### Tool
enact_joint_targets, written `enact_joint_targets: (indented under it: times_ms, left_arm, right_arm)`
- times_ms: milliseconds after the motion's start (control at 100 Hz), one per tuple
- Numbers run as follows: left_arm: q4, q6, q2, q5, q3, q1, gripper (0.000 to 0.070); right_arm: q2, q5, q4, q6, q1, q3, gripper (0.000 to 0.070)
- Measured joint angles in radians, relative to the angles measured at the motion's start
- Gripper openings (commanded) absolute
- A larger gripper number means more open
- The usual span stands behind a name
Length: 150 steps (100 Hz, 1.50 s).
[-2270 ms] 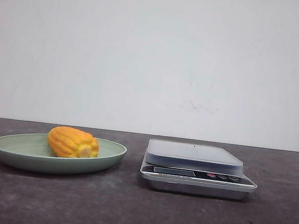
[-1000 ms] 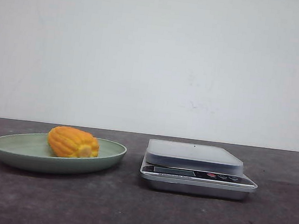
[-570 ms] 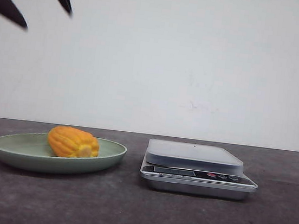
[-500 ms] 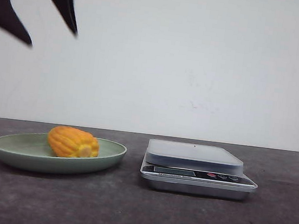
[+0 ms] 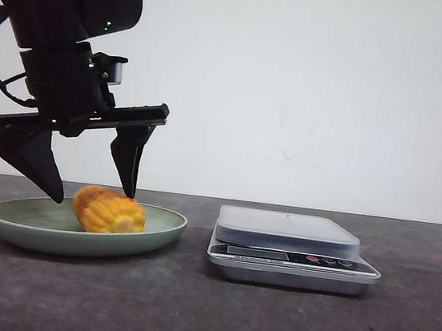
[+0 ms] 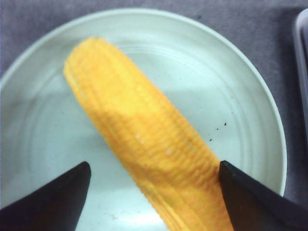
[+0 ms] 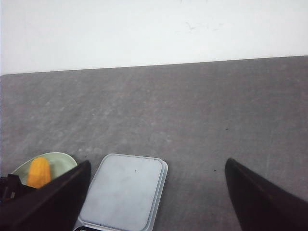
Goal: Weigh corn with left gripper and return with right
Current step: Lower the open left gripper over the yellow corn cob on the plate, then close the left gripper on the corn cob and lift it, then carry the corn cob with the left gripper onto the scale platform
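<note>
The corn (image 5: 109, 211), a short yellow-orange cob with ribbed kernel rows, lies in the green dish (image 5: 4, 220) on the left of the table. My left gripper (image 5: 92, 196) is open and low over the dish, one black finger on each side of the cob. In the left wrist view the corn (image 6: 144, 139) runs diagonally between the fingertips (image 6: 57, 197) without clear contact. The right gripper (image 7: 158, 162) is open and empty, high above the silver scale (image 7: 125, 192); it is out of the front view. The corn (image 7: 38, 172) also shows small at that view's edge.
The scale (image 5: 287, 230) stands right of the dish, its bare platform up and its display and buttons facing front. A white wall rises behind the dark grey table (image 5: 202, 317). The pale green dish (image 6: 231, 96) holds only the cob.
The left arm has come down from the upper left into the front view. Its open fingers now straddle the corn in the dish. Corn, dish and scale have not moved.
</note>
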State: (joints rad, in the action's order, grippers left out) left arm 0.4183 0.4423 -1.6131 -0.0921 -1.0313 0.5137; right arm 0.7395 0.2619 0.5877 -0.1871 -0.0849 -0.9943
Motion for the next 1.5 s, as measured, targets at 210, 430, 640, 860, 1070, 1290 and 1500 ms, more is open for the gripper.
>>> enact_joint_targets:
  times_ms: [210, 430, 640, 860, 1070, 1290, 1500]
  left_arm:
    - [-0.003, 0.017, -0.024, -0.007, 0.000, 0.022, 0.0510]
    - [-0.012, 0.018, -0.027, -0.016, 0.000, 0.033, 0.0271]
    - [-0.014, 0.012, -0.027, -0.016, 0.000, 0.033, 0.0190]
    - [-0.012, -0.018, -0.027, -0.016, 0.000, 0.035, 0.0010]
    - [0.041, -0.061, 0.056, -0.026, -0.013, 0.035, 0.0010]
    - [0.150, -0.116, 0.211, -0.033, -0.176, 0.057, 0.0010]
    - [0.132, -0.127, 0.173, -0.038, -0.275, 0.147, 0.0010]
  right_arm:
    - [0.000, 0.000, 0.000, 0.001, -0.004, 0.000, 0.0564]
    - [0.000, 0.000, 0.000, 0.001, -0.005, 0.000, 0.0564]
    - [0.000, 0.000, 0.000, 0.001, -0.005, 0.000, 0.0563]
    - [0.000, 0.000, 0.000, 0.001, -0.005, 0.000, 0.0563]
    - [0.000, -0.003, 0.000, 0.001, -0.005, 0.000, 0.0563]
    - [0.000, -0.003, 0.000, 0.001, -0.005, 0.000, 0.0563]
    - [0.000, -0.003, 0.007, 0.001, -0.005, 0.000, 0.0563]
